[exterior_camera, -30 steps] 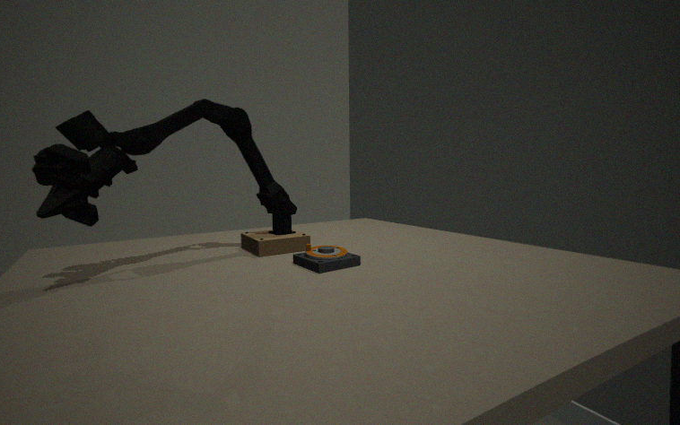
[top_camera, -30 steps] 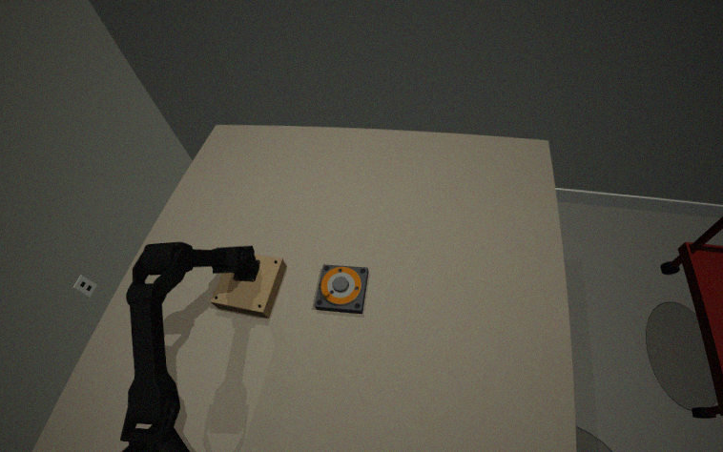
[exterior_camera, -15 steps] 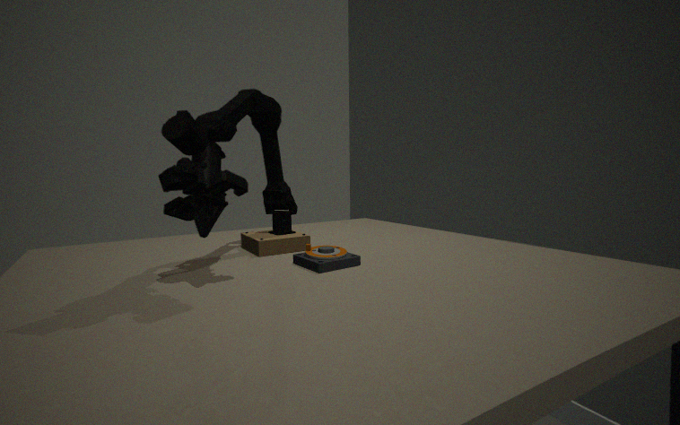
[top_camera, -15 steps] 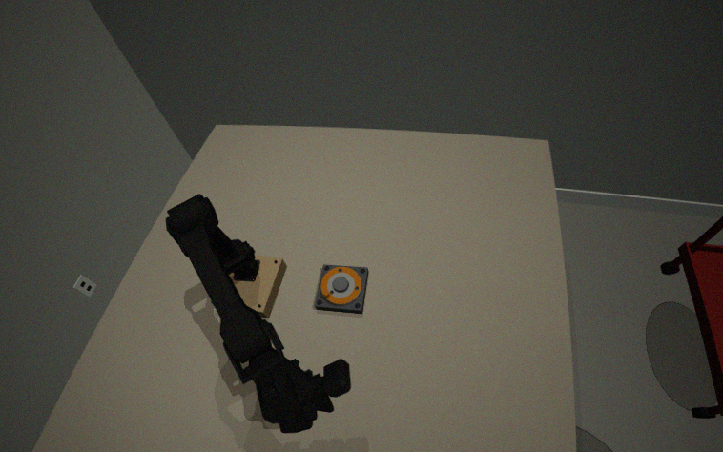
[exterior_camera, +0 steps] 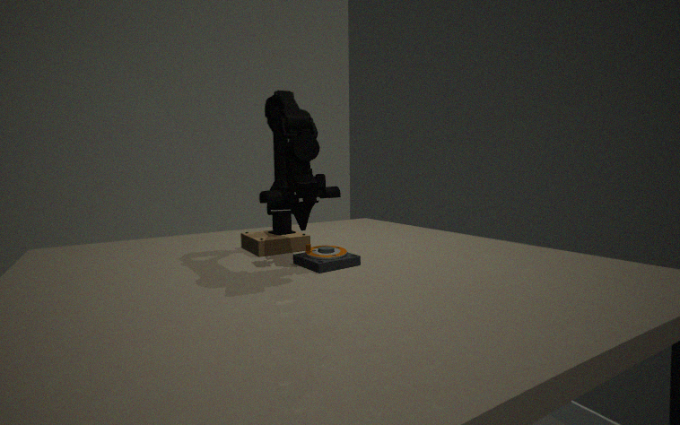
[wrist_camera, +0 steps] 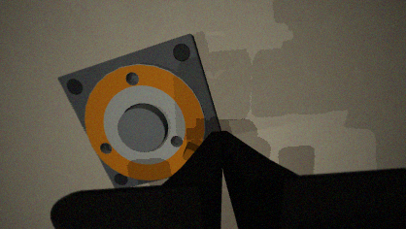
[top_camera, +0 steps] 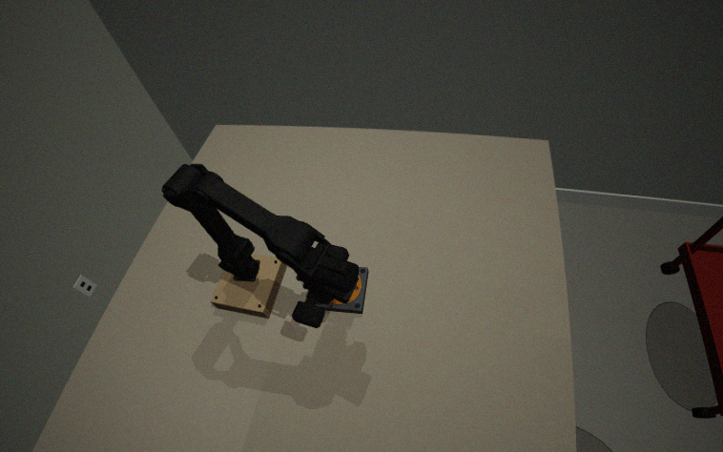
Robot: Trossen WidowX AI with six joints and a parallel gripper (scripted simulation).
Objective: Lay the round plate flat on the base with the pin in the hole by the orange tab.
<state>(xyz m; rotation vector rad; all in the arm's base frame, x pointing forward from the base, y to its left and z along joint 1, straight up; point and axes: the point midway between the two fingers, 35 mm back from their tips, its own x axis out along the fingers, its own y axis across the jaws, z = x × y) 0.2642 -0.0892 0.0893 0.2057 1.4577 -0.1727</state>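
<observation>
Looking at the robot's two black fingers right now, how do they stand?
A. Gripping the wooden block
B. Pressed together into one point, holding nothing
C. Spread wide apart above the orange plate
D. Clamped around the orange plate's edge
B: in the wrist view the gripper shows its two fingers meeting at a single tip with nothing between them, beside the orange plate, and in the exterior view it is above the plate, not touching it.

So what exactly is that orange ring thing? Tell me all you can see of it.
The plate is a flat orange ring with a pale grey inner band and small holes through the orange. It sits around a round grey post on a square dark grey base. A small orange tab juts from its rim toward the shut, empty gripper, which hangs above without touching.
</observation>
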